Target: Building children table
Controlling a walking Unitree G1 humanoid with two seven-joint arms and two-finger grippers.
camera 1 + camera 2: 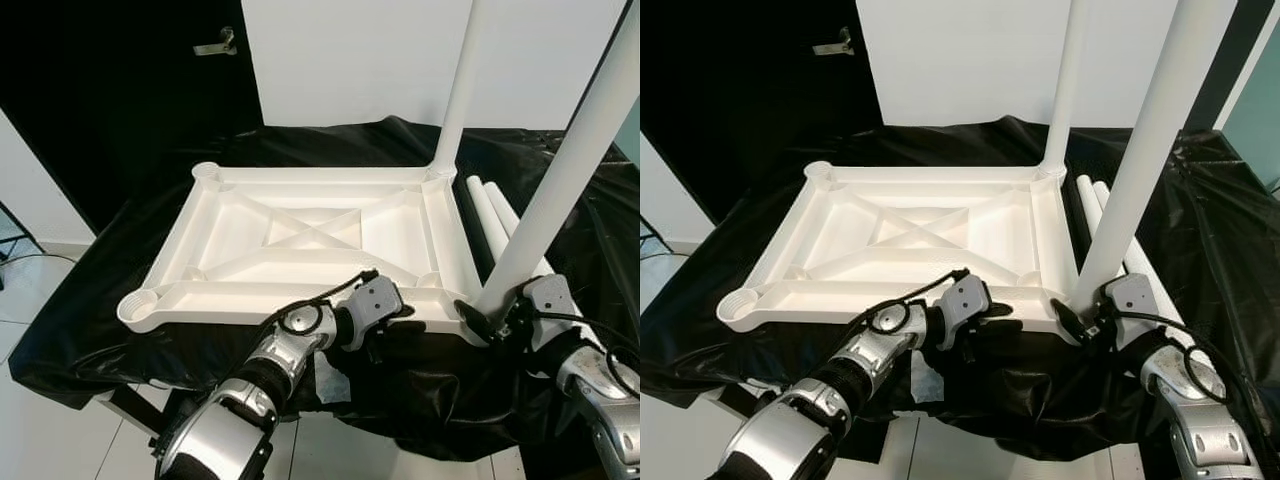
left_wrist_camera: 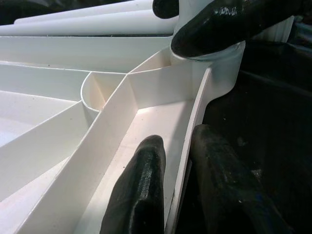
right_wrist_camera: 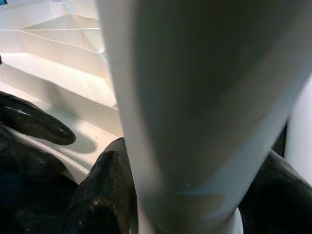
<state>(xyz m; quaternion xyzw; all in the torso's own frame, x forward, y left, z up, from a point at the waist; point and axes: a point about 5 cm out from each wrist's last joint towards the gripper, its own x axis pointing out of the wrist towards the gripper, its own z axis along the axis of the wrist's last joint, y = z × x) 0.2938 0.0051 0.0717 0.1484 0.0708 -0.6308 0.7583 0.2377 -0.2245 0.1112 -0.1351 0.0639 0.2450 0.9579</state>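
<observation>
A white plastic table top (image 1: 250, 297) lies upside down on a black-draped surface. One white leg (image 1: 458, 90) stands upright in its far right corner. A second leg (image 1: 565, 170) stands tilted at the near right corner, with my right gripper (image 1: 490, 322) shut around its base; in the right wrist view the leg (image 3: 204, 107) sits between the black fingers (image 3: 107, 195). My left gripper (image 1: 400, 322) is shut on the top's near rim just left of that corner, its fingers (image 2: 139, 190) straddling the rim wall (image 2: 195, 122). The two left corner sockets (image 1: 143, 303) are empty.
Two spare white legs (image 1: 490, 215) lie on the black cloth (image 1: 90, 330) right of the top. A dark door with a handle (image 1: 218, 44) and a white wall stand behind. Pale floor (image 1: 30, 290) shows at left.
</observation>
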